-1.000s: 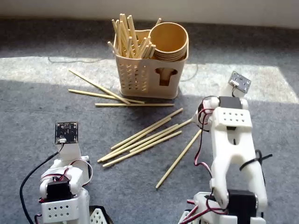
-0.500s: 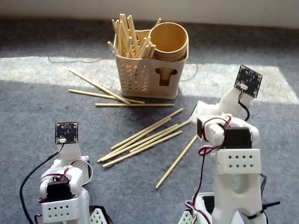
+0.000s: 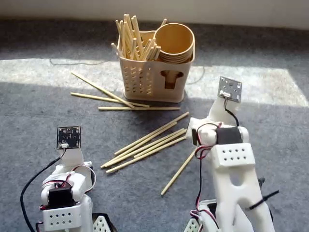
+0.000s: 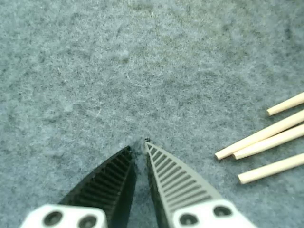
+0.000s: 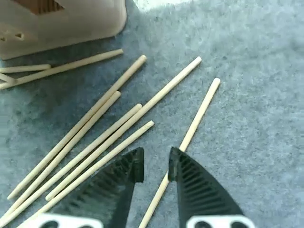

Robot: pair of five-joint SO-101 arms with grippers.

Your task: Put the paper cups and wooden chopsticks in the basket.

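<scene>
A cream slotted basket [image 3: 153, 77] stands at the back of the grey carpet. It holds nested paper cups [image 3: 175, 41] and a bundle of wooden chopsticks [image 3: 133, 36]. Several loose chopsticks [image 3: 145, 144] lie fanned in the middle, and a single chopstick [image 3: 181, 170] lies beside them. My right gripper [image 5: 155, 164] is open low over that single chopstick [image 5: 199, 114], which runs under the gap between its jaws. The fanned chopsticks [image 5: 95, 137] lie just beside it. My left gripper [image 4: 140, 145] is shut with its tips at the carpet, a short way from several chopstick ends [image 4: 266, 142].
Three more chopsticks [image 3: 107, 99] lie crossed on the carpet left of the basket. A thin cable [image 3: 77, 62] runs along the sunlit strip behind. The basket's corner [image 5: 71, 23] is in the right wrist view. The left arm [image 3: 67, 183] sits at the front left.
The right arm has shifted slightly left over the single chopstick, its wrist camera still on the right. The left arm and chopsticks have not moved.
</scene>
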